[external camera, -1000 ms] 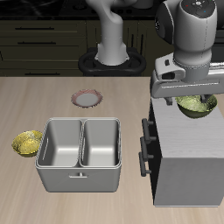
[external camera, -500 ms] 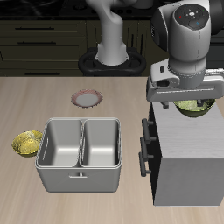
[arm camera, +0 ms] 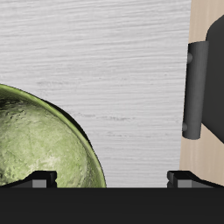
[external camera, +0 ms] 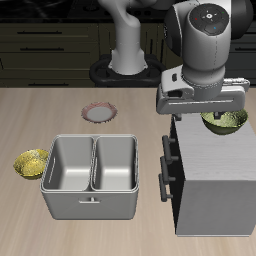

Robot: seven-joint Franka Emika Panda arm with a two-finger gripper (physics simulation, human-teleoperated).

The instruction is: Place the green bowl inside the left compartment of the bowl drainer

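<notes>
We are hovering the gripper (external camera: 205, 110) beside the green bowl (external camera: 226, 121), which is sitting on the grey cabinet (external camera: 215, 175). Fingers (arm camera: 41, 178) are showing spread, holding nothing. We are judging it best to centre one finger over the rim before descending.

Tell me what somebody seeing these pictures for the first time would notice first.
Most likely the big grey robot arm, whose end effector hangs above the tall grey cabinet. On the cabinet's top, beside it, sits the green bowl. The shiny bowl drainer, both wells bare, stands near the table's front edge, with a smaller yellow bowl next to it.
</notes>
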